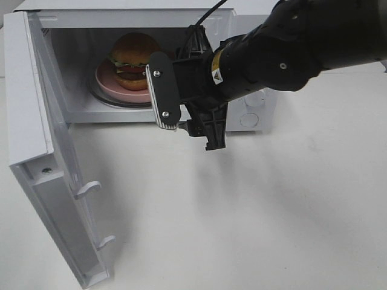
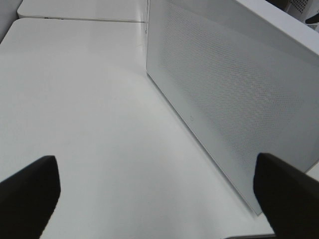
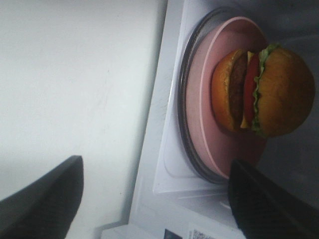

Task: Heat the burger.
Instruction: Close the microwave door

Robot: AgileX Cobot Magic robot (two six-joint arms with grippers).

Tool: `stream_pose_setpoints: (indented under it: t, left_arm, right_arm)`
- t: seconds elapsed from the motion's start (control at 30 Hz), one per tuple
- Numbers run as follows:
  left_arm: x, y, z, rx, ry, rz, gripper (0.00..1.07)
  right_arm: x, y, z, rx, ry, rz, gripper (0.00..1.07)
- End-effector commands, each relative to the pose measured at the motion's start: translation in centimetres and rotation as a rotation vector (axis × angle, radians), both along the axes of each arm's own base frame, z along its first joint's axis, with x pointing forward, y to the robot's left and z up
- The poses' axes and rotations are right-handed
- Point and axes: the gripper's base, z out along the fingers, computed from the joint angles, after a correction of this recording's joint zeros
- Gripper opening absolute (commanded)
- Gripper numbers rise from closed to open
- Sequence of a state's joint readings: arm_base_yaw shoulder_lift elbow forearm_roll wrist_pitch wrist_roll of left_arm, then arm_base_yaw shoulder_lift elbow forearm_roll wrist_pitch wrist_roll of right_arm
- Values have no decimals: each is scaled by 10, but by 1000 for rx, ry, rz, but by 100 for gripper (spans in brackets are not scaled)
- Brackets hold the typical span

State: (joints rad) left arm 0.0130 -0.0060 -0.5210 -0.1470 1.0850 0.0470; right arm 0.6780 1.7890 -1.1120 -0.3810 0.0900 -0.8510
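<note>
The burger (image 1: pixel 133 59) sits on a pink plate (image 1: pixel 103 79) inside the white microwave (image 1: pixel 254 115), glossy round bun over frilly lettuce. The right gripper (image 1: pixel 190 134) hangs before the opening, jaws apart and empty (the left gripper (image 2: pixel 159 199) also, beside a perforated white panel (image 2: pixel 224 99)). To close the door (image 1: pixel 54 187) and start heating remains.

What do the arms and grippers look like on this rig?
Right arm: bulky, matte black, yellow warning sticker near the wrist, black cable above. Right gripper: flat black fingers, one with two screws and a pale ribbed edge. Left gripper: only black fingertips show.
</note>
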Motion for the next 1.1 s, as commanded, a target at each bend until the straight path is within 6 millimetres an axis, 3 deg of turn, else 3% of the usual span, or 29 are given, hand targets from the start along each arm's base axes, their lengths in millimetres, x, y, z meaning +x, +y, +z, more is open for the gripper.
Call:
stream_pose_setpoints:
  t: [0.03, 0.57, 1.1]
  left_arm:
    - [-2, 0, 0, 1, -26, -2, 98]
    - [-2, 0, 0, 1, -26, -2, 98]
    - [-2, 0, 0, 1, -26, -2, 98]
  right_arm:
    - [-16, -12, 9, 53, 20, -45, 76]
    - [-62, -51, 21, 195, 131, -236, 76]
    - [-108, -96, 44, 383, 385, -731, 76]
